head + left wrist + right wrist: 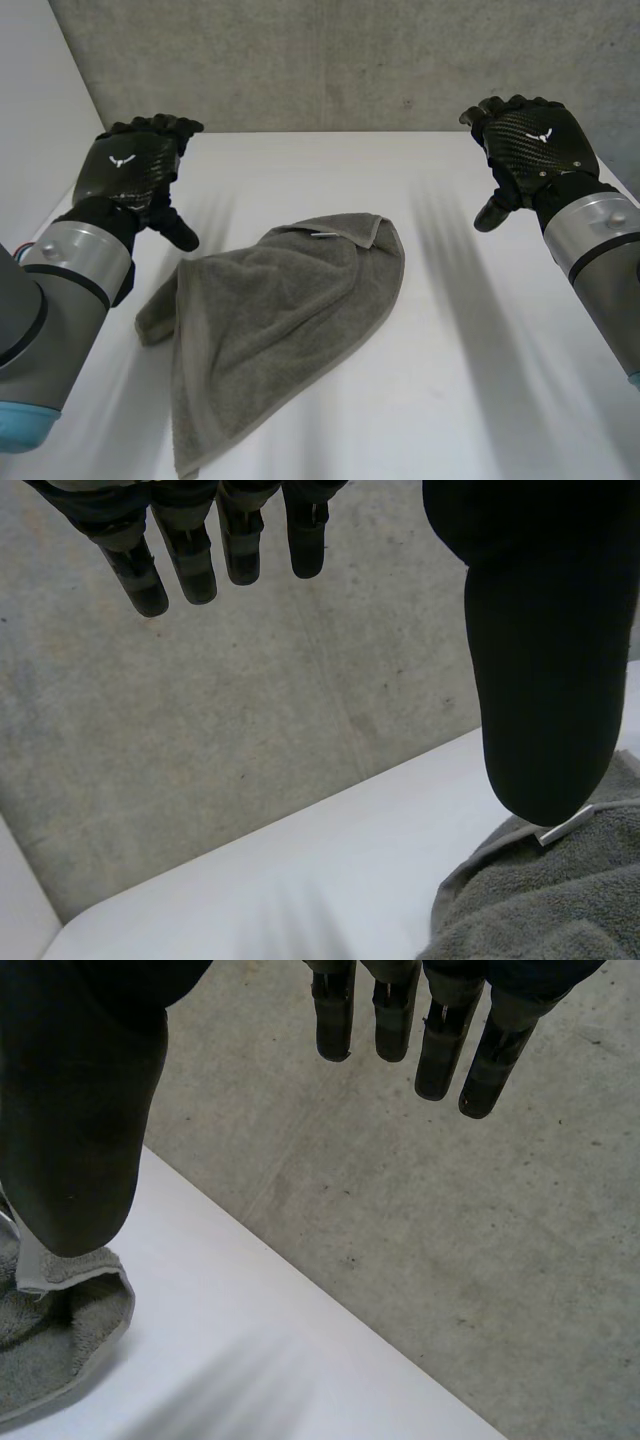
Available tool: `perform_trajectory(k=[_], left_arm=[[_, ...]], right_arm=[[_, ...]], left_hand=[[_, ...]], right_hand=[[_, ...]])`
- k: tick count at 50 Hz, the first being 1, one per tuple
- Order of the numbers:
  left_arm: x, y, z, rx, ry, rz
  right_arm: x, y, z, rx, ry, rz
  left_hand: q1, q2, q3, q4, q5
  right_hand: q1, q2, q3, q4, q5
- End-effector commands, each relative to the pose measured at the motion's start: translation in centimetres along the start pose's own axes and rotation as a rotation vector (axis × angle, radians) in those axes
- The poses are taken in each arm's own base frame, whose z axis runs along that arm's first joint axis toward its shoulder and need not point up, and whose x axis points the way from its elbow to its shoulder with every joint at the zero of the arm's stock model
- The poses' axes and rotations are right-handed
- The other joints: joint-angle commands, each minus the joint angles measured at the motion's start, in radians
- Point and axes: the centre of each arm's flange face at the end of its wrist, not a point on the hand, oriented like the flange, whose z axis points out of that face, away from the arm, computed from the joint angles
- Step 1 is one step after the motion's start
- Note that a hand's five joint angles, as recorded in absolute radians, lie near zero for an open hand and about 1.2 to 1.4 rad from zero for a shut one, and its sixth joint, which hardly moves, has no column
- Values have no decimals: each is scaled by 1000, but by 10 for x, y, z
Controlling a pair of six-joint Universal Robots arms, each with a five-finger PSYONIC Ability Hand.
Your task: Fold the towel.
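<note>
Left robot hand (pixel 135 165) hung open over the far left of the worktop (pixel 480 350), fingers (pixel 190 565) straight and spread away from the thumb, holding nothing. Right robot hand (pixel 530 140) was open in the same way at the far right, well apart from the cloth.

One grey towel (pixel 270 320) lay loose and rumpled on the worktop, left of the middle and much nearer the left robot hand than the right. Its far edge was doubled over, with a small white label (pixel 323 236) showing on that fold. One corner trailed toward the near edge, and another flap reached out to the left, below the left robot hand's thumb. That thumb did not touch the cloth.

Two grey arms with light-blue caps came in from the near corners. Behind the worktop stood a rough grey concrete wall (pixel 350 60).
</note>
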Motion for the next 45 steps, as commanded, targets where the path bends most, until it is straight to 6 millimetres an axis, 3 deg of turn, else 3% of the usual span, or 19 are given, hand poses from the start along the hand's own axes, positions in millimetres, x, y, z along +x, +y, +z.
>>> perform_trajectory(k=[1,10,24,28,31,36,45], left_arm=[[-9,-11,-4,4,-79,2],[-11,-20,-8,34,-93,5],[-4,-8,-28,-86,-54,15],[13,14,-58,-205,26,32],[18,22,-66,-236,56,38],[36,53,-93,-347,174,61],[51,85,-116,-467,260,102]], right_arm=[[4,-2,2,10,1,2],[11,-1,5,11,19,-4],[12,-3,9,21,1,-16],[12,-1,10,17,-8,-15],[10,4,11,7,-22,-14],[8,11,14,-16,-30,-13],[5,16,14,-29,-39,-11]], left_hand=[[8,11,11,10,-17],[8,11,11,10,-17],[110,113,113,113,86],[242,245,245,245,217],[254,257,257,257,230],[240,243,243,242,215],[222,225,225,225,197]], right_hand=[[-58,-75,-70,-86,-59],[-58,-75,-70,-86,-59],[-58,-75,-70,-86,-59],[-58,-75,-70,-86,-59],[-58,-75,-70,-86,-59],[-58,-75,-70,-86,-59],[-58,-75,-70,-86,-59]])
